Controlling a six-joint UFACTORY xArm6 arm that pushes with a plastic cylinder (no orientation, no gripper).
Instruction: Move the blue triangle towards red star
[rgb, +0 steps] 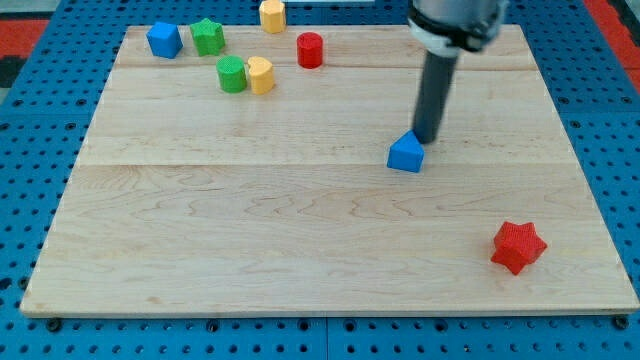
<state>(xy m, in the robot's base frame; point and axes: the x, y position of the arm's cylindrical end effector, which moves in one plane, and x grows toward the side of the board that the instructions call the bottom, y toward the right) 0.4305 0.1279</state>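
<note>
The blue triangle lies right of the board's middle. The red star lies near the board's lower right corner, well below and to the right of the triangle. My tip stands just at the triangle's upper right edge, touching or nearly touching it. The dark rod rises from there to the view's top.
On the wooden board, at the upper left, lie a blue cube, a green star, a green cylinder, a yellow block, a red cylinder and another yellow block. A blue pegboard surrounds the board.
</note>
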